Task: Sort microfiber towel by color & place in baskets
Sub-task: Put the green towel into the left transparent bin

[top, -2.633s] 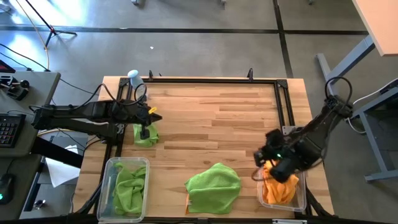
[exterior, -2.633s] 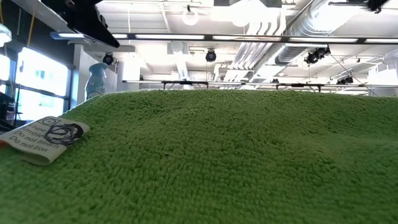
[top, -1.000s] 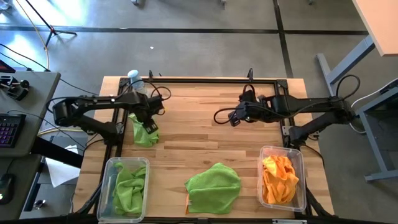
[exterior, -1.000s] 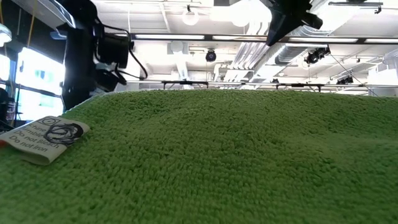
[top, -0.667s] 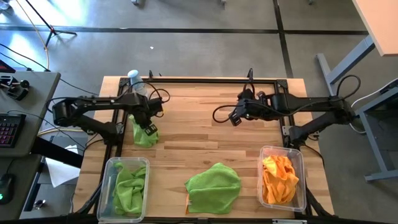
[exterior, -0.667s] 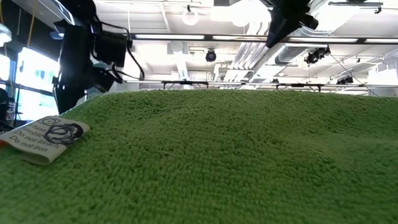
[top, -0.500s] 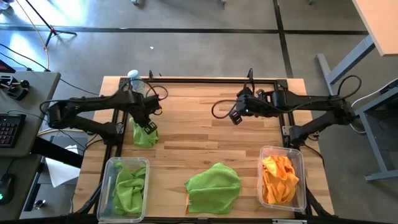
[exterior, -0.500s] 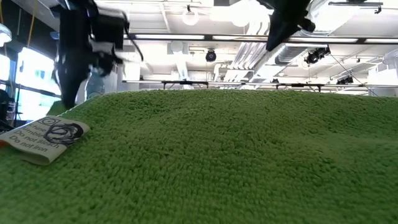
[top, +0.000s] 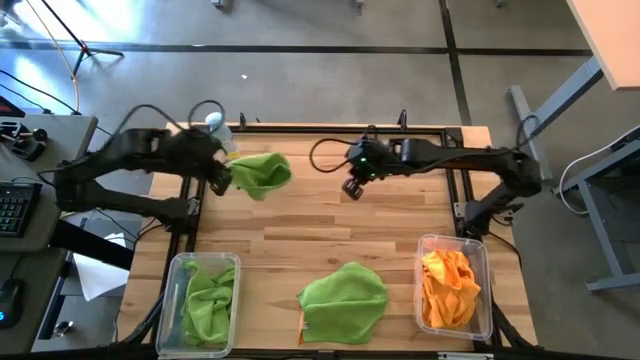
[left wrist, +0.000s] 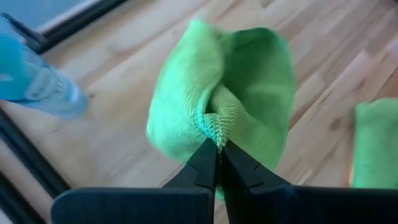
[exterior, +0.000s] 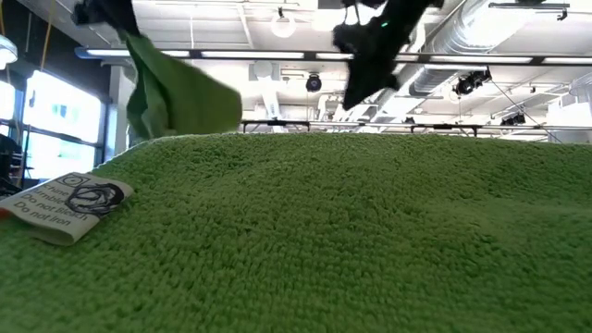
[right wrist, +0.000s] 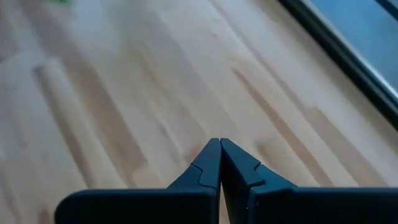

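My left gripper (left wrist: 217,144) pinches the fuzzy lime-green microfiber towel (top: 259,173) aloft, clearing the table for transfer; my right gripper (right wrist: 219,145) is closed, empty.

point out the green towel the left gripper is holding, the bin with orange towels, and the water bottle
held green towel (top: 262,172), high view, middle of the cloth
orange-towel bin (top: 487,270), high view, right rim
water bottle (left wrist: 37,84), left wrist view, its body

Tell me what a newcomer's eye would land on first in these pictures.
The lime green towel stands out first: it hangs in the air off the left gripper, jaws pinched shut on a fold, above the table's far left corner near a water bottle. Next comes the front edge: a clear basket of green cloth on the left, a spread green towel in the middle, and a basket of orange cloth on the right.
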### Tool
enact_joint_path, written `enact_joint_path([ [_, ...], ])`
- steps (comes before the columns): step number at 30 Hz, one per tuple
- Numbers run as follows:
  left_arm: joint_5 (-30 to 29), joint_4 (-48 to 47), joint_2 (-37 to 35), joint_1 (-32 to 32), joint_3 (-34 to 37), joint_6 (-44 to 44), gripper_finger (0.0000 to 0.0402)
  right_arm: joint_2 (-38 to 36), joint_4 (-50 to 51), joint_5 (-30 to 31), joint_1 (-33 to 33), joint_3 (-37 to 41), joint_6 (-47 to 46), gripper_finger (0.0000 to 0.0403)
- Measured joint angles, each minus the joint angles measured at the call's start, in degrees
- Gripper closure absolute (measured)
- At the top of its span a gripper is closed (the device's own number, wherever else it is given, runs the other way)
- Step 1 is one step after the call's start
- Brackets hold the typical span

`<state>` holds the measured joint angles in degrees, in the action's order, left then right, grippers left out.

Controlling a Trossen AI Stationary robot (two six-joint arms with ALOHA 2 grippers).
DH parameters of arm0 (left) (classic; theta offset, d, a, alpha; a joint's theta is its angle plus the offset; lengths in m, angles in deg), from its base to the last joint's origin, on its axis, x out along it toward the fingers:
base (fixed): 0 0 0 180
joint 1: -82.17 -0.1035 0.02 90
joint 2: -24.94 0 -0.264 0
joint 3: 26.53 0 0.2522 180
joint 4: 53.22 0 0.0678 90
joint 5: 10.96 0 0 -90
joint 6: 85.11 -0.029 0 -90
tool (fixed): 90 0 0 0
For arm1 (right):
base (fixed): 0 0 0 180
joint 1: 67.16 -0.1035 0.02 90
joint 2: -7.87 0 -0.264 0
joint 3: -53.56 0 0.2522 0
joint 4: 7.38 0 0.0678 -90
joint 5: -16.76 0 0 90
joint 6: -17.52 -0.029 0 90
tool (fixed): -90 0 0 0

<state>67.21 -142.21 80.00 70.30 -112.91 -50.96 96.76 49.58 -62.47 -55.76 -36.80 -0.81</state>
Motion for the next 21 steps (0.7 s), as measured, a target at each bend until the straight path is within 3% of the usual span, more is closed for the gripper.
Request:
enact_joint_path([
  [5,-3.8,-5.4,0.1,6.1,-8.0,4.6,0.0401,5.7,-8.2,-5.8,0.0,0.0,3.4,0.0403],
  [11,-3.7,-6.9,1.7,14.1,-15.3,9.8,0.0402,10.0,-9.6,-9.8,0.6,0.0,5.9,0.0403],
  [17,0.9,-15.1,7.1,22.8,-23.1,19.4,0.0401,10.5,-9.8,-11.1,2.2,0.0,8.3,0.0403],
  [21,6.0,-14.8,11.5,29.2,-26.9,23.8,0.0401,10.5,-10.1,-11.1,4.1,0.0,8.8,0.0403],
])
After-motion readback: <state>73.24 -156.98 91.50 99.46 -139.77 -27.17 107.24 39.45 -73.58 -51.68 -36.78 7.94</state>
